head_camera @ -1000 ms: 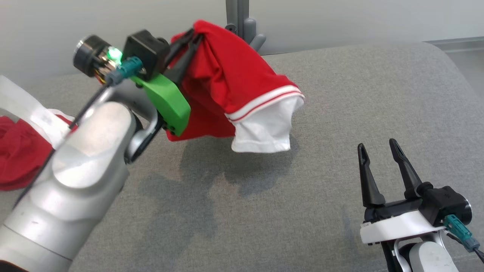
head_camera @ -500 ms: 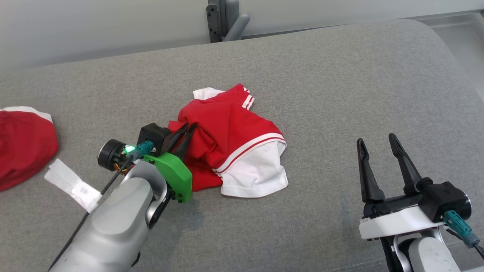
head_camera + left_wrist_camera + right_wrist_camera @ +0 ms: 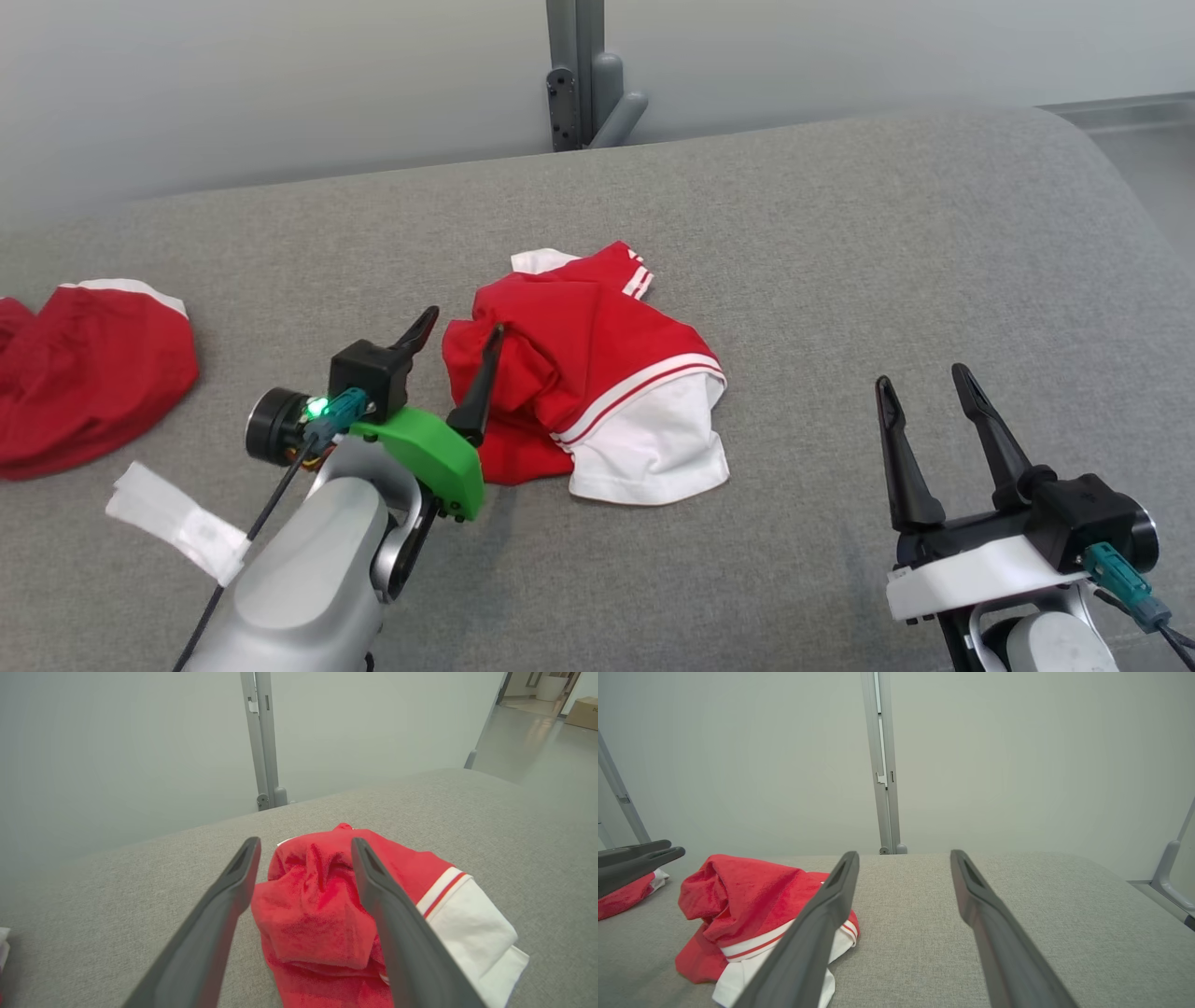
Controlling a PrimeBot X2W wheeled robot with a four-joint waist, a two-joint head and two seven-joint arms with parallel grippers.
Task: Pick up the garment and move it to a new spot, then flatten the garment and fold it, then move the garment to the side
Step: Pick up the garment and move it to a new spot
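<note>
- Left gripper [image 3: 464, 322] has its jaws spread wide and grips nothing. It sits at the left side of the garment [image 3: 579, 373], with one finger over the red cloth and the other above bare grey fabric (whether either finger touches the cloth, I cannot tell).
- In the left wrist view, a bunched red fold lies between its two fingers.
- The garment is a crumpled red heap with a striped band and a white part. It lies near the middle of the grey cushioned surface [image 3: 840, 233], white part toward the near edge.
- Right gripper [image 3: 921, 375] is also spread and empty, toward the near right corner and well apart from the garment.
- A second red garment [image 3: 93, 373] lies at the left edge, with a white strip [image 3: 177, 523] near it, closer to the near edge.
</note>
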